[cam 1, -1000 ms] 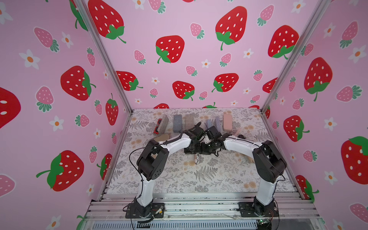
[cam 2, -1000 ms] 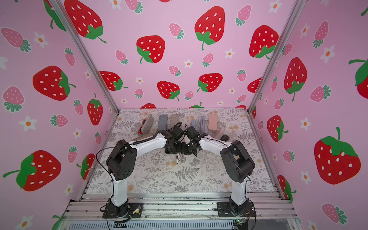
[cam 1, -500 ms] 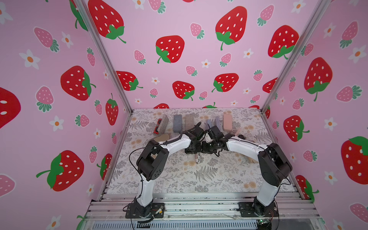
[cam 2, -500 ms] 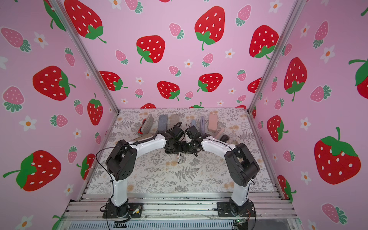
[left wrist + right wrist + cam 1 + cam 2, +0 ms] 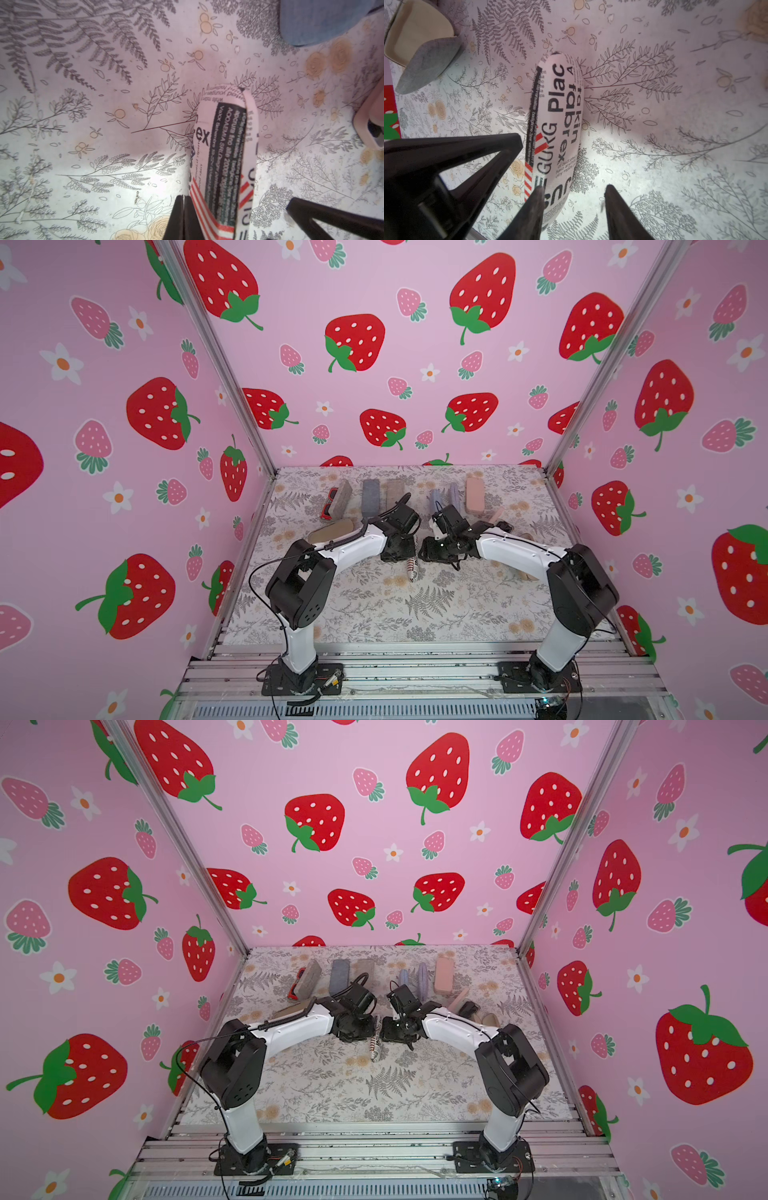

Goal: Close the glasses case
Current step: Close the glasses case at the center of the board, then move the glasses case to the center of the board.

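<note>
Between strawberry-papered walls (image 5: 374, 290), on the floral desk (image 5: 415, 614): finishing the newsprint glasses case (image 5: 558, 124), lying mid-desk, halves apparently meeting along the seam, contents hidden. Resting the left gripper (image 5: 184, 205), jaws pressed together, just beside it; hovering the right gripper (image 5: 574, 187) at its end, jaws apart, holding nothing. Probably leaving only withdrawal. Ignoring a nearby open grey case (image 5: 423, 47), lining bare.

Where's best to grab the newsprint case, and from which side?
Grip the newsprint case across its narrow width near mid-length, coming from above. It lies long and slim on the table, and its rounded ends taper, so the middle probably offers the straightest sides. The right claw, open at one end, sits closest.
</note>
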